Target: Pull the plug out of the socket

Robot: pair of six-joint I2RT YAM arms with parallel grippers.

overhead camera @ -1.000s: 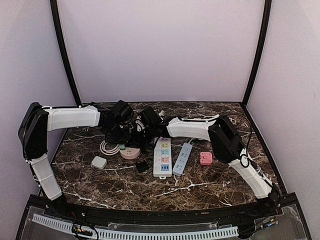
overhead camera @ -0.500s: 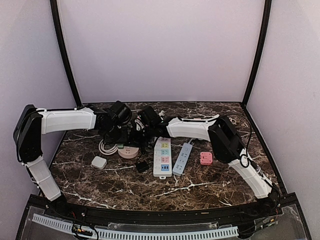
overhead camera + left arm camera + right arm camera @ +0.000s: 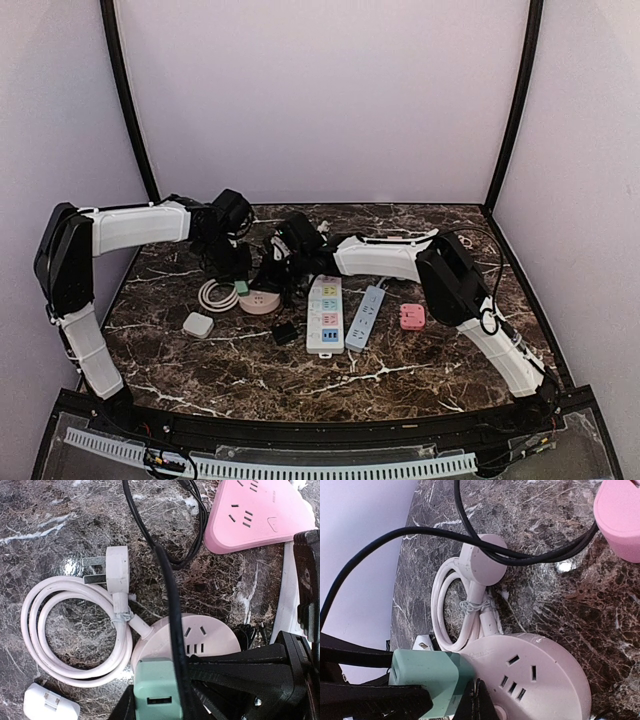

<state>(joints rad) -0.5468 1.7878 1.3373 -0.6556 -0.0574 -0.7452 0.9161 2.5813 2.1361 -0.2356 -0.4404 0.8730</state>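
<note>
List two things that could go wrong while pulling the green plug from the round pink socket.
The black cable hangs above the green plug, so it could snag the left jaws' pull. The shut right jaws seem to press only the edge of the round socket, so it may tip or lift.

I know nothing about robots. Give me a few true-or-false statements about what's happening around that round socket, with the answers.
1. The left end effector grips the green plug. True.
2. The green plug lies far from the round socket. False: it sits right against it.
3. The right end effector is wide open. False: it is shut, its tips at the round socket's edge.
4. The white plug lies loose on the table, prongs bare. True.
5. The pink triangular socket has a plug in it. False: the holes that show are empty.
</note>
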